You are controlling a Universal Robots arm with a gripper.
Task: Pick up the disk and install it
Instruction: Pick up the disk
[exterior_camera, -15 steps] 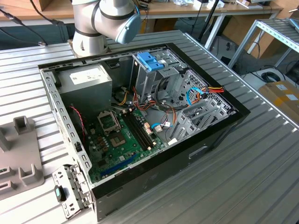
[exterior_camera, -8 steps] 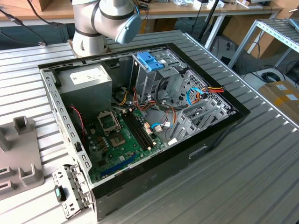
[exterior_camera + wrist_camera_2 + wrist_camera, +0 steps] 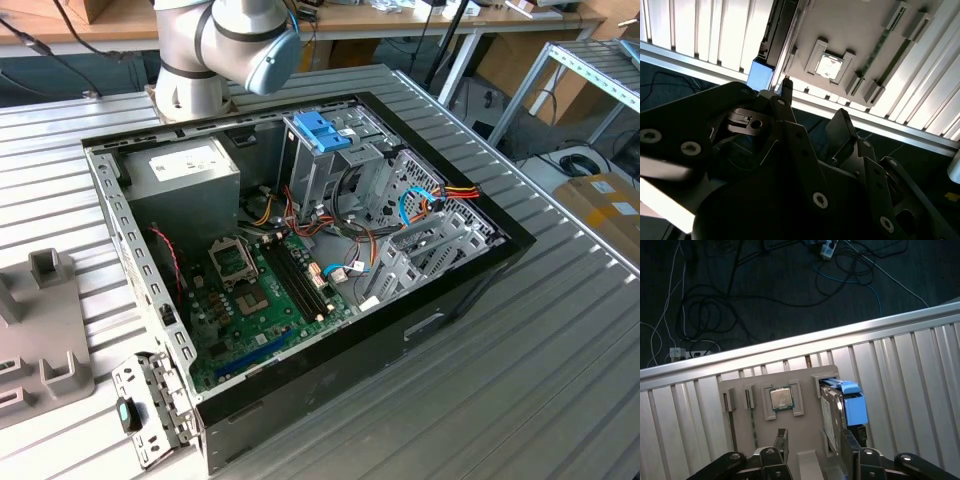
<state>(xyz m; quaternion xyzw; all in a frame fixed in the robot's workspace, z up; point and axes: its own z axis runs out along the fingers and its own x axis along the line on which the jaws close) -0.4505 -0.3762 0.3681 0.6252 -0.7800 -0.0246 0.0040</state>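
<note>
The disk [image 3: 832, 412] stands on its edge in a slot of a grey holder tray [image 3: 807, 442]. It is a silver-grey drive with a blue carrier frame [image 3: 855, 407] at one end. My gripper [image 3: 815, 442] hovers just above it, open, with one black finger [image 3: 781, 440] over the tray and the other finger [image 3: 850, 442] close beside the disk. Nothing is held. In the second wrist view the blue frame [image 3: 760, 75] and the disk's dark edge [image 3: 782, 30] lie just beyond the fingertips [image 3: 786, 89].
The tray also holds a processor chip [image 3: 781, 398] and thin memory sticks [image 3: 751, 415]. The open computer case [image 3: 470, 275] lies on the slatted metal table [image 3: 520, 400], with a drive cage under a blue handle [image 3: 322, 130] and a grey power-supply box [image 3: 185, 165]. Cables lie on the floor past the table edge.
</note>
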